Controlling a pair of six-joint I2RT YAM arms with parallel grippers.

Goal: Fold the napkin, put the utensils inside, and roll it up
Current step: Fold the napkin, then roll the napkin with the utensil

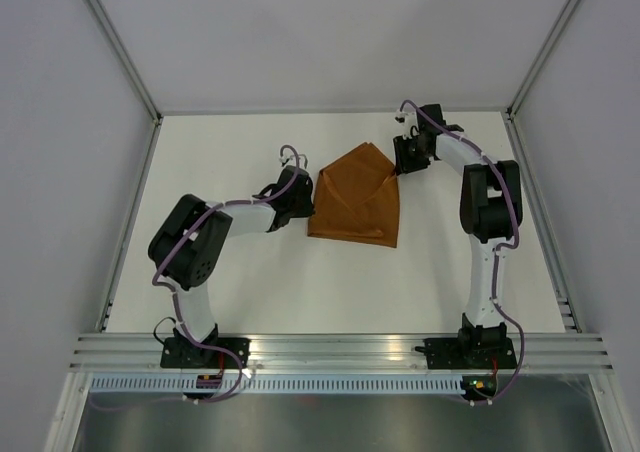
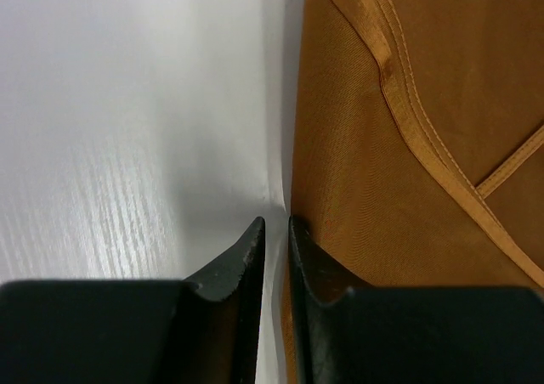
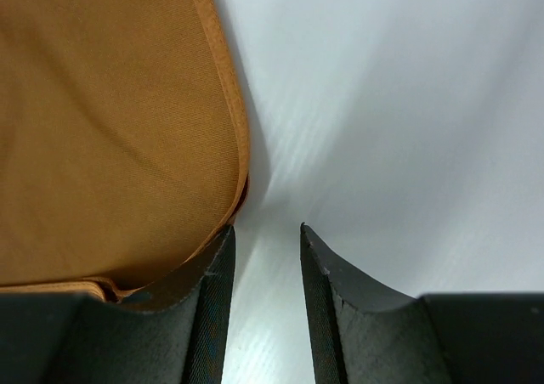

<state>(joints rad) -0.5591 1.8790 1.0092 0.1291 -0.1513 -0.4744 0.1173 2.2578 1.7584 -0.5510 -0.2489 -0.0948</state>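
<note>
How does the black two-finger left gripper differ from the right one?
The left gripper is at the left edge of the rust-orange cloth napkin, the right gripper at its right edge. The left's jaws are nearly together; the right's stand wider apart. Both have black fingers.

white links (image 1: 492,272), black joints (image 1: 190,244) (purple cables (image 1: 440,130)), black right end effector (image 3: 266,228)

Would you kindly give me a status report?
Left tool barely open at napkin left edge. Right tool open, empty, at its far right corner. Napkin partly folded. Knife not in view.
</note>
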